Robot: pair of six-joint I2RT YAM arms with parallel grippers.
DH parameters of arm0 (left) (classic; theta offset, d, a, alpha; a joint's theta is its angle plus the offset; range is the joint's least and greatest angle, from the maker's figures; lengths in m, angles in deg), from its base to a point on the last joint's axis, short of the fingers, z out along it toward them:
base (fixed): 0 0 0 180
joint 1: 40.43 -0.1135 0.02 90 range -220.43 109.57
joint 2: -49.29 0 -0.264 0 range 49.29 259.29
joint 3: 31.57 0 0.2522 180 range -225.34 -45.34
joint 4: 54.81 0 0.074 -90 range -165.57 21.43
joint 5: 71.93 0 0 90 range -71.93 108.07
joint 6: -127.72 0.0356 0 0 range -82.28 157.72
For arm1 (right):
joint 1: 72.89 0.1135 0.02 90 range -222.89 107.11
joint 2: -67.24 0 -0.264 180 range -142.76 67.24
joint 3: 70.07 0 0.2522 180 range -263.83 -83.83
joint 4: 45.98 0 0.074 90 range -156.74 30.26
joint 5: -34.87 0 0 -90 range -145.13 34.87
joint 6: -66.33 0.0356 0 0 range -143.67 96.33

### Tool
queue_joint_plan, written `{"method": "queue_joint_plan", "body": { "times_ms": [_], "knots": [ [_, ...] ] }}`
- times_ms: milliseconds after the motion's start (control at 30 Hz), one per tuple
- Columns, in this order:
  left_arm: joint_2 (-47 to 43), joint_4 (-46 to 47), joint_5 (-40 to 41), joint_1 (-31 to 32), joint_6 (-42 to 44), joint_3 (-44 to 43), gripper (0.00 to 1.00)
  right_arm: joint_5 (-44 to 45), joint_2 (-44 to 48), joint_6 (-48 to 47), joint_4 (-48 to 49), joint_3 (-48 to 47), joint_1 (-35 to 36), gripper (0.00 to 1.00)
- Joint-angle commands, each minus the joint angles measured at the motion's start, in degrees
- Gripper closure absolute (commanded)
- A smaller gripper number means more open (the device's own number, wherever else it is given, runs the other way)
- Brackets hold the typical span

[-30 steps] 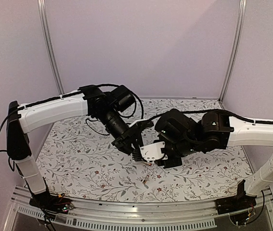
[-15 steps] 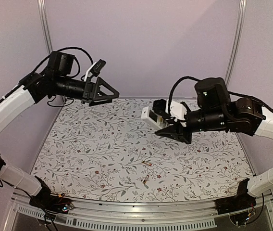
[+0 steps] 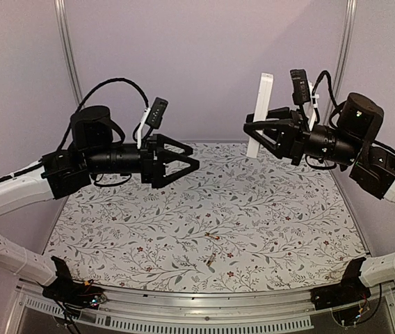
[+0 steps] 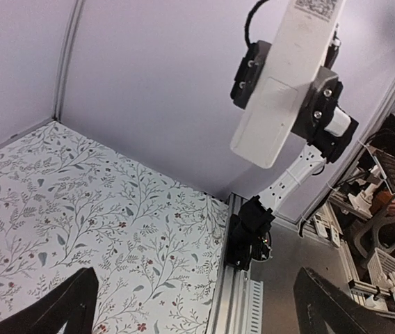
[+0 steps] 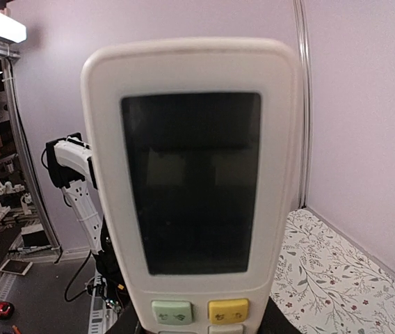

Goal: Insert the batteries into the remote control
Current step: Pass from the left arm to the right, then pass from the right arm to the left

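The remote control [image 3: 263,94] stands upright, clamped in the right hand [image 3: 256,136].

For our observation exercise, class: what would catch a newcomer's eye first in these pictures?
The white remote stands upright in mid-air, clamped in the right hand above the front part of the table; in the right wrist view its dark display fills the frame. The left hand hangs open and empty opposite it. Two tiny batteries lie on the flowered table near its front edge.

Both arms raised, facing each other: left gripper [image 3: 187,161] spread wide, empty; right gripper [image 3: 259,132] clamped on slim white plastic remote control [image 3: 263,97].
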Motion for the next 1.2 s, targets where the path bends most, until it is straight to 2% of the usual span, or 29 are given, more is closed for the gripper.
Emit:
{"method": "queue_joint_plan", "body": {
  "times_ms": [0,200,667,800,1000,1067,1100,1167],
  "knots": [
    [3.12,14.16,-1.81,5.15,4.02,0.27,0.04,-5.51,-1.21,12.83,14.3,1.75,-0.94,0.78],
    [8.32,14.51,-1.75,9.52,7.13,-4.12,0.17,-8.05,-3.77,18.72,21.1,3.0,-1.05,0.78],
    [15.01,16.09,-1.43,12.31,6.06,-11.65,0.27,-9.52,-6.36,21.94,25.44,5.19,-1.12,0.78],
    [15.96,16.78,-1.35,12.3,5.71,-12.4,0.42,-9.94,-6.92,22.42,26.39,5.37,-1.05,0.78],
    [16.6,16.31,-0.49,12.23,5.4,-13.2,0.6,-10.05,-7.12,23.0,27.32,5.92,-1.21,0.77],
    [16.45,16.65,-0.35,12.08,5.34,-12.97,0.69,-9.93,-7.13,23.0,27.31,6.04,-1.27,0.77],
    [16.33,16.48,-0.19,12.08,5.51,-12.94,0.75,-9.78,-7.08,23.0,27.24,6.2,-1.49,0.76],
    [15.99,15.11,0.68,12.1,6.53,-13.02,0.86,-8.94,-6.97,23.62,27.22,6.64,-2.16,0.65]
  ]
}}
